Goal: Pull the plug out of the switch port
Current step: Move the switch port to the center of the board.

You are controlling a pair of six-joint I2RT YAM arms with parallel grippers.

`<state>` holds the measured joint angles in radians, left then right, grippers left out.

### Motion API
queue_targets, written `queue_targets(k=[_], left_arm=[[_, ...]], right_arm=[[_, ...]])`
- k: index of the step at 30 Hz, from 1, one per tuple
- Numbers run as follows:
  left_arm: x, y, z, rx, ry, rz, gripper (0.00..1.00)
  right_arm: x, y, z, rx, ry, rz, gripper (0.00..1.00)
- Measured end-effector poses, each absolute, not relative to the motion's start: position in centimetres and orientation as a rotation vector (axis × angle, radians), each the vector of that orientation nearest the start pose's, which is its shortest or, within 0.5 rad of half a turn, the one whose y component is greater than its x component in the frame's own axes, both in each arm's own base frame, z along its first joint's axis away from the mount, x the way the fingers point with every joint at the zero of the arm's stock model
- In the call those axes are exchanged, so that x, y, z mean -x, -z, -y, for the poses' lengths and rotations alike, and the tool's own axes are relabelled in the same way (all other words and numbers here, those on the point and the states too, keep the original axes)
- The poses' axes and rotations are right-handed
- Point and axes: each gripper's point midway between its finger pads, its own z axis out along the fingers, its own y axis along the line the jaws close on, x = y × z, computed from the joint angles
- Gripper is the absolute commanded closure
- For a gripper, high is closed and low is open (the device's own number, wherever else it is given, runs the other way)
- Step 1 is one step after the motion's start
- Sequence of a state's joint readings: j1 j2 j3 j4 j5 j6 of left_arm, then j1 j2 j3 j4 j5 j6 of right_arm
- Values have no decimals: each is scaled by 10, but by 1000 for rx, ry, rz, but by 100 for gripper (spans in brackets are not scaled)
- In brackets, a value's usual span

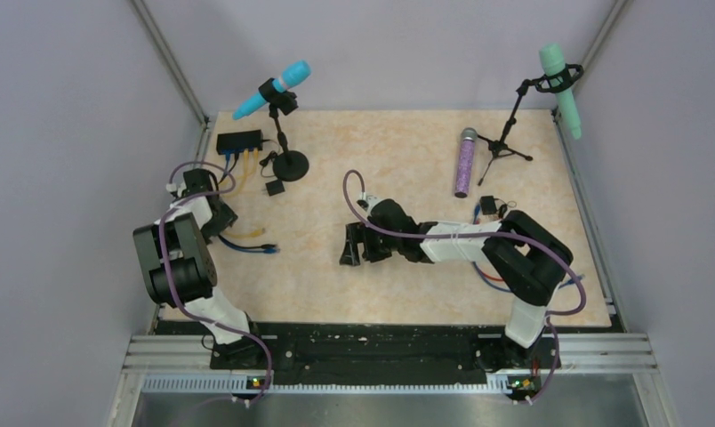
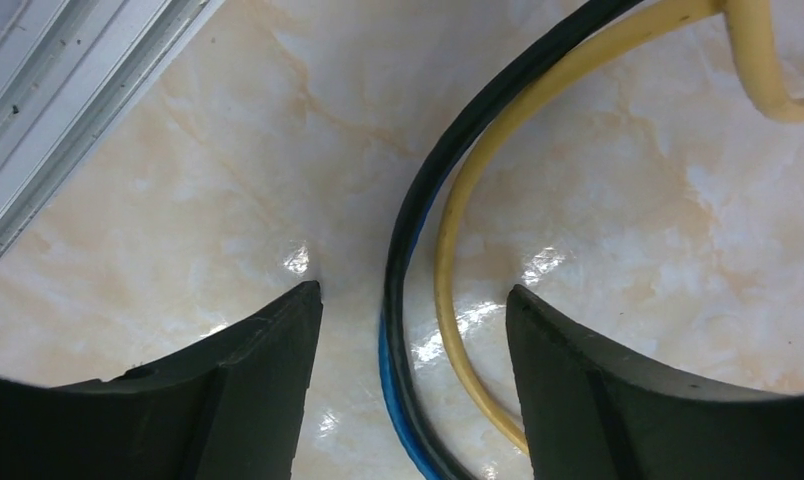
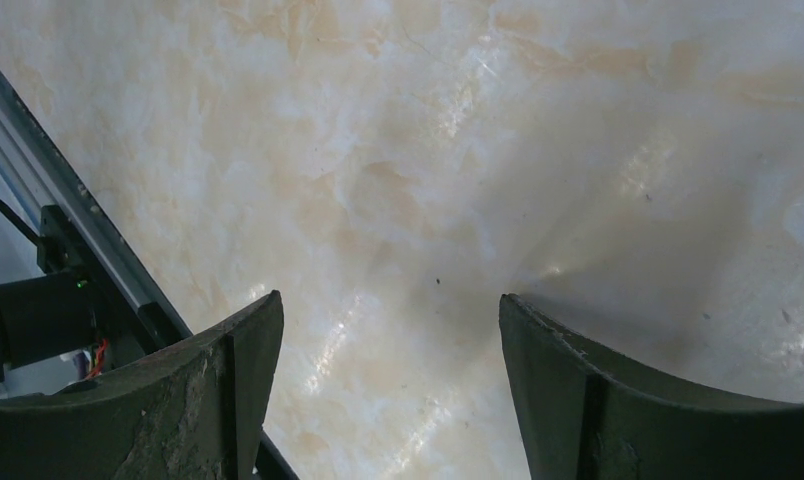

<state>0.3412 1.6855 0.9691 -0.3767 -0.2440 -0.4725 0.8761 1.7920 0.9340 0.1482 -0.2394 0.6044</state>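
The switch [image 1: 238, 140] is a small black box at the back left of the table. Yellow and blue cables are plugged [image 1: 245, 155] into its near edge and curve toward me. My left gripper [image 1: 222, 216] hangs low over those cables, a little nearer than the switch. In the left wrist view this gripper [image 2: 413, 300] stands open, straddling a black-and-blue cable [image 2: 403, 290] and a yellow cable [image 2: 446, 270] lying on the table, touching neither. My right gripper [image 1: 349, 245] is open over bare table in the middle, and the right wrist view shows it [image 3: 390, 305] holding nothing.
A cyan microphone [image 1: 278, 84] on a round-base stand [image 1: 290, 165] rises right of the switch, a tiny black block [image 1: 274, 188] beside it. Loose cable ends [image 1: 265, 242] lie by the left arm. A purple microphone [image 1: 465, 162] and a tripod with a green microphone [image 1: 560, 84] stand back right.
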Motion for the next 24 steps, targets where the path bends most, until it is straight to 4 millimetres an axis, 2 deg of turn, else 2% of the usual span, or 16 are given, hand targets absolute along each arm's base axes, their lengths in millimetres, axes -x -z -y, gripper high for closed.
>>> queue_targets(k=[1,3,5,11,16,24], left_arm=[[-328,-22,-142,1111,-281,-2393,44],[-332,-21,-141,1099,-266,-2399,50],[-336,-22,-141,1080,-254,-2402,64],[-333,-22,-136,1056,-218,-2402,98],[-323,-23,-117,1059,-145,-2397,100],[-280,-28,-52,1003,-22,-2470,100]], right_arm=[[-233,-43,-380,468,-988,-2438,22],[-231,-43,-377,464,-987,-2444,22],[-230,-42,-374,457,-988,-2448,22],[-233,-42,-367,435,-996,-2454,22],[-240,-43,-360,407,-1019,-2448,22],[-244,-44,-356,384,-1047,-2446,22]])
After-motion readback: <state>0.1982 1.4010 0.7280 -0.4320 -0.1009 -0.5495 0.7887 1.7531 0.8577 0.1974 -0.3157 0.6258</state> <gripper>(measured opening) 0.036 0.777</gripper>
